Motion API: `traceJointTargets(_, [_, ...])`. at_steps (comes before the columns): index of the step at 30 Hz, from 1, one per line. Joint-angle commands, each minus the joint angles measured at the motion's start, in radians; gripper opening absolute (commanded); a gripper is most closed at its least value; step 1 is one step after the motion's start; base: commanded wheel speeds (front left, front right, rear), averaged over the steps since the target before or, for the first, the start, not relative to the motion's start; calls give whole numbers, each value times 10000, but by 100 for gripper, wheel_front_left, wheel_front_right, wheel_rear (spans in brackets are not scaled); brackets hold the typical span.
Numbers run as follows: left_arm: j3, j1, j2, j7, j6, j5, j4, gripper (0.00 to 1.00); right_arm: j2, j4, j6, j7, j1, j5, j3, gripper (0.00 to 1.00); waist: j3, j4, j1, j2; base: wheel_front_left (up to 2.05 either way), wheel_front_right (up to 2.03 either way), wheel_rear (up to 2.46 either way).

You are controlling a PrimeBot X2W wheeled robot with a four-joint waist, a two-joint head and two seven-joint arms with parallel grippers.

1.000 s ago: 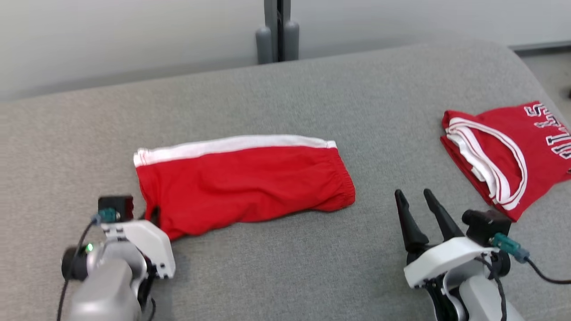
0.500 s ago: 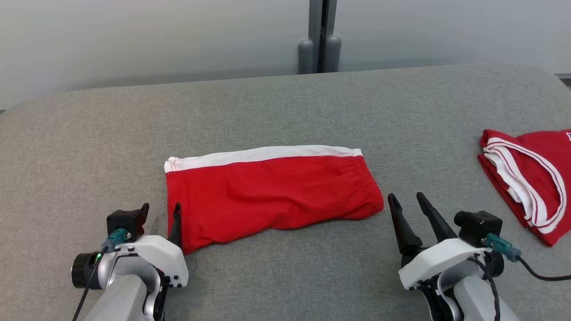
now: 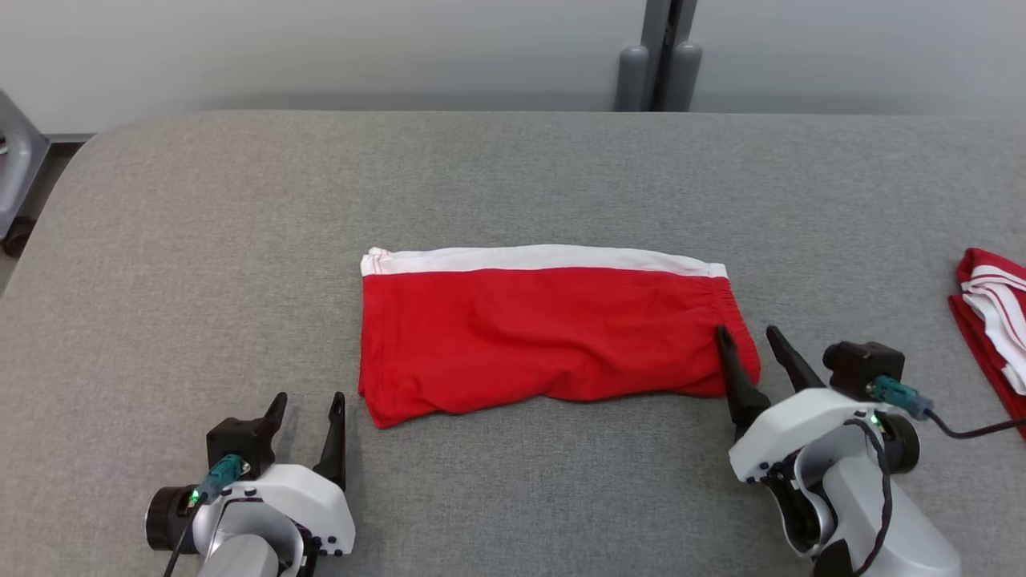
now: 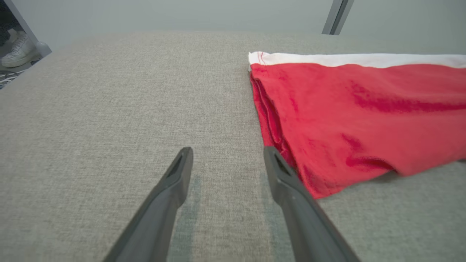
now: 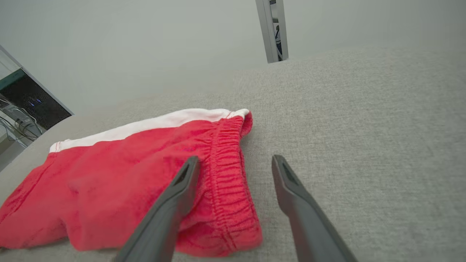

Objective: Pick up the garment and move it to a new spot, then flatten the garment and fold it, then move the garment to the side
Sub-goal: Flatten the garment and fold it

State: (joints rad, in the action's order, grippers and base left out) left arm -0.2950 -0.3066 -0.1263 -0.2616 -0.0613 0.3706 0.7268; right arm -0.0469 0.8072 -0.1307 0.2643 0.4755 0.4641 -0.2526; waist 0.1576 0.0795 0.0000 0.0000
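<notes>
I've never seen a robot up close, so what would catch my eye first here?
The bright red shorts with a white band along the far edge, lying flat in the middle of the grey padded surface. Two open pairs of dark fingers flank them: the left gripper off the near left corner, the right gripper at the elastic waistband end. A second red and white garment peeks in at the far right.

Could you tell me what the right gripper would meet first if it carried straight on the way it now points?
Probably the red shorts: their gathered waistband end lies just ahead, between the open fingers of the right gripper. Height above the cloth is unclear; beyond it is grey surface.
</notes>
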Motion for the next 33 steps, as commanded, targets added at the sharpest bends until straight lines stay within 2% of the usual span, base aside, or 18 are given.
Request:
traceJointTargets(1, [138, 145, 5, -41, 77, -129, 47, 100, -76, 409, 0, -3, 59, -255, 13, 100, 41, 103, 0, 0, 0, 0, 0])
traceJointTargets(7, [464, 148, 74, -40, 249, -322, 146, 100, -78, 1263, 0, -4, -83, -573, -273, 100, 89, 144, 0, 0, 0, 0, 0])
traceJointTargets(12, [725, 75, 139, -42, 353, -564, 191, 100, -49, 1747, 0, -42, -202, -31, -920, 100, 170, 165, 0, 0, 0, 0, 0])
traceJointTargets(13, [763, 51, 167, -42, 364, -602, 189, 100, -38, 1763, 0, -44, -174, 64, -992, 52, 186, 166, 0, 0, 0, 0, 0])
traceJointTargets(14, [804, 23, 188, -42, 392, -649, 180, 100, -35, 1747, 0, -46, -138, 163, -1015, 46, 199, 168, 0, 0, 0, 0, 0])
traceJointTargets(16, [867, -25, 237, -42, 411, -759, 159, 100, -43, 1603, 2, -43, -102, 405, -958, 0, 214, 176, 0, 0, 0, 0, 0])
traceJointTargets(20, [988, -31, 294, -42, 492, -932, 128, 100, -101, 1289, 3, -15, 26, 608, -541, 0, 206, 160, 0, 0, 0, 0, 0])
traceJointTargets(29, [1369, 477, 475, -41, 589, -1191, -236, 100, -124, 541, 2, -4, -338, 154, 740, 0, -235, -105, 0, 0, 0, 0, 0])
traceJointTargets(33, [1433, 647, 581, -41, 643, -1262, -370, 100, -129, 143, 2, -3, -423, -2, 751, 0, -428, -171, 0, 0, 0, 0, 0])
